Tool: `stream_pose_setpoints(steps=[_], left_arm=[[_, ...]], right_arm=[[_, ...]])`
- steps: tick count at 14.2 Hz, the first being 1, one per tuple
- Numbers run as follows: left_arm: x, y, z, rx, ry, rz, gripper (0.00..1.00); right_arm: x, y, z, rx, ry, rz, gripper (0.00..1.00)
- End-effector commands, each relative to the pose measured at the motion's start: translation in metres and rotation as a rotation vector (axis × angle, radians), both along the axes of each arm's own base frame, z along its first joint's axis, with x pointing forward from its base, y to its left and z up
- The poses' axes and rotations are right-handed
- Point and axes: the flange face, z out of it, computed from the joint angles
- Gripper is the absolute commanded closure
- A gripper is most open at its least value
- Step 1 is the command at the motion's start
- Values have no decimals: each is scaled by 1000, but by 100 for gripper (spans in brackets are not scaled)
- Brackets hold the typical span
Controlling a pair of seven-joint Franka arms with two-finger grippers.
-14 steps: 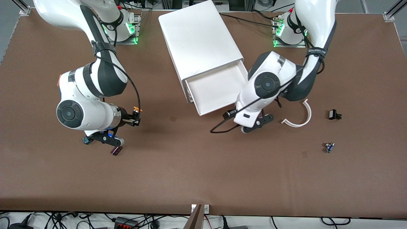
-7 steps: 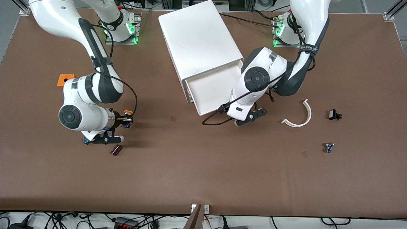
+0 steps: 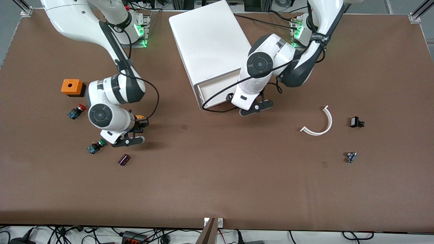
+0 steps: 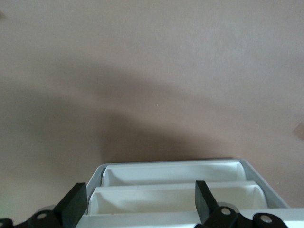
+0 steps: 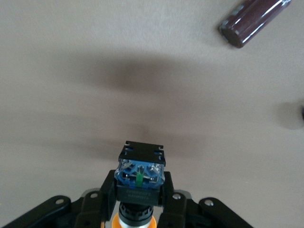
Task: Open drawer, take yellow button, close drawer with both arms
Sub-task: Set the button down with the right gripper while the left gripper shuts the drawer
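The white cabinet [image 3: 210, 44] stands at the middle of the table, toward the arms' bases. Its topmost drawer [image 3: 217, 92] sticks out only a short way. My left gripper [image 3: 239, 100] is open at that drawer's front. In the left wrist view the left gripper [image 4: 140, 204] has its black fingers [image 4: 73, 206] spread wide over the stacked drawer fronts [image 4: 175, 197]. My right gripper [image 3: 140, 123] hangs low over the table toward the right arm's end, shut on the orange-capped button [image 3: 139, 118]. In the right wrist view the right gripper [image 5: 138, 199] clamps the button's [image 5: 140, 173] dark blue-black body.
An orange block [image 3: 72, 87], a red-capped button [image 3: 76, 111], a green-capped button [image 3: 96, 146] and a dark cylinder [image 3: 124, 159] lie round my right gripper. Toward the left arm's end lie a white curved strip [image 3: 320, 122] and two small dark parts [image 3: 356, 122].
My left gripper has moved toward the cabinet and the drawer has slid most of the way in. My right arm has swung aside with the button, uncovering the orange block and red-capped button.
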Motion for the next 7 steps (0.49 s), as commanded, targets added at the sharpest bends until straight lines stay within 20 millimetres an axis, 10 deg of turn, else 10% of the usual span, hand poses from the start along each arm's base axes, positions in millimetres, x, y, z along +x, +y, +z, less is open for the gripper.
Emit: stream_pose_setpoints(steps=[1, 7], left_arm=[[-23, -2, 5, 12, -4, -20, 0], [-43, -21, 0, 1, 15, -63, 0]], right_arm=[[-17, 10, -6, -26, -6, 69, 100], [-20, 6, -36, -21, -6, 58, 100]])
